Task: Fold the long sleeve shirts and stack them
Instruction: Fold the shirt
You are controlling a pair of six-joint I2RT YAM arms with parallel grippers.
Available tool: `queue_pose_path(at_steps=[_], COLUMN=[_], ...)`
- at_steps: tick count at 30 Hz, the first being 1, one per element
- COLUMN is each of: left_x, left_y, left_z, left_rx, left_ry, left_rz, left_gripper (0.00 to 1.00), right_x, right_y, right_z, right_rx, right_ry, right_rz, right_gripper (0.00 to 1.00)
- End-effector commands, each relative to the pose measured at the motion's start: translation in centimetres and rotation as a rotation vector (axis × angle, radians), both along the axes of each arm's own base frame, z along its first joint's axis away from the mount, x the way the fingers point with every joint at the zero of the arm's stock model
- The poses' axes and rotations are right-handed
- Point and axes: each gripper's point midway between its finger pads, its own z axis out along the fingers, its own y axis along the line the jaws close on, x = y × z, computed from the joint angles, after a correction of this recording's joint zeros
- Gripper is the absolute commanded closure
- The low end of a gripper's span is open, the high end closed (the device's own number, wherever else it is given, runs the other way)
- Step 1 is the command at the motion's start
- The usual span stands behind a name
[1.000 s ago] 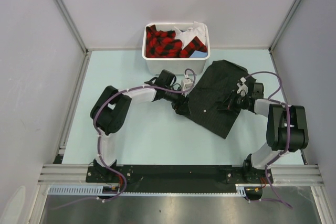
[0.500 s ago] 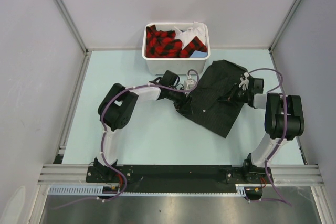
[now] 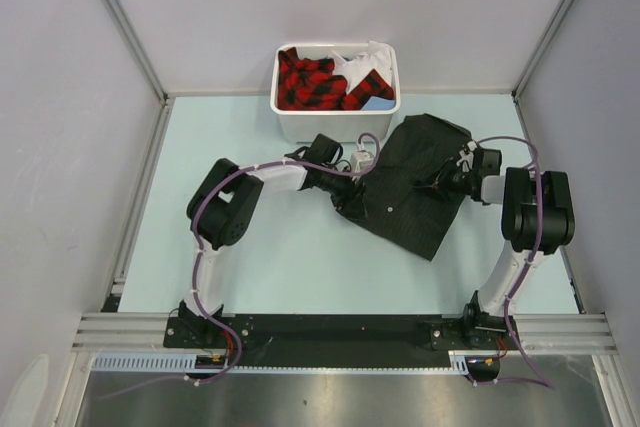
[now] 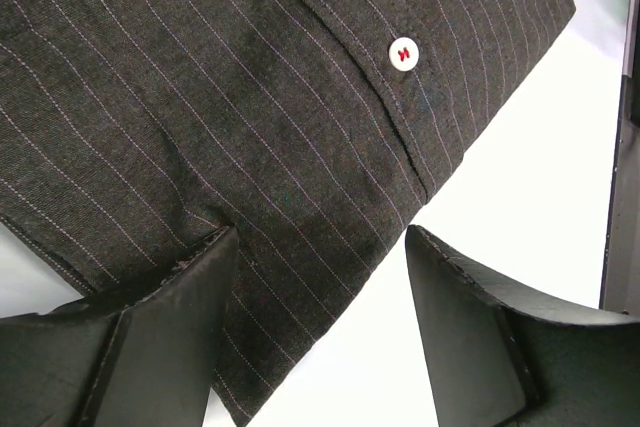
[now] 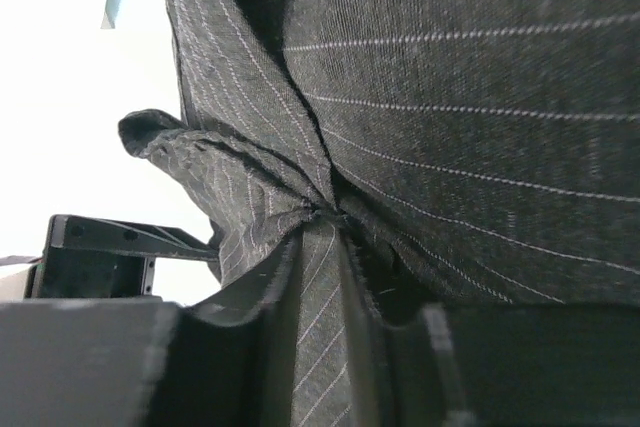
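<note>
Right hand (image 3: 441, 184) has shifted up the pinstriped shirt (image 3: 400, 205), fingers parting over the cloth.

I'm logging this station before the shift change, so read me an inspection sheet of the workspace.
Surface: pale green table, flat.
Job's things: black pinstriped shirt lies partly folded, right of centre; white bin at the far edge holds red-and-black plaid cloth.
Clutter: nothing seen.
Grippers: left gripper open at the shirt's edge; right gripper has a fold of the shirt between its fingers, grip unclear.
Cables: purple cables loop along both arms.
Surroundings: grey walls, metal rail at the near edge.
</note>
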Motion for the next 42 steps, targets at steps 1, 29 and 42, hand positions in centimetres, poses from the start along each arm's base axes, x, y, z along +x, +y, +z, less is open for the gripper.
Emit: queue_pose_path(at_steps=[1, 29, 42], left_x=[-1.7, -4.6, 0.1], left_y=[1.2, -1.2, 4.4], left_z=[-2.4, 7.7, -0.4], left_rx=[0.085, -0.338, -0.167], left_ry=[0.048, 0.487, 0.689], left_rz=[-0.027, 0.113, 0.492], left_gripper=[0.26, 0.01, 0.00], right_x=[1.7, -13.6, -16.5], right_y=[-2.5, 10.5, 3.3], right_z=[1.5, 4.0, 1.4], right_rx=[-0.098, 0.269, 0.276], right_ry=[-0.076, 0.008, 0.306], right_rz=[0.005, 0.285, 0.063], right_gripper=[0.70, 0.00, 0.00])
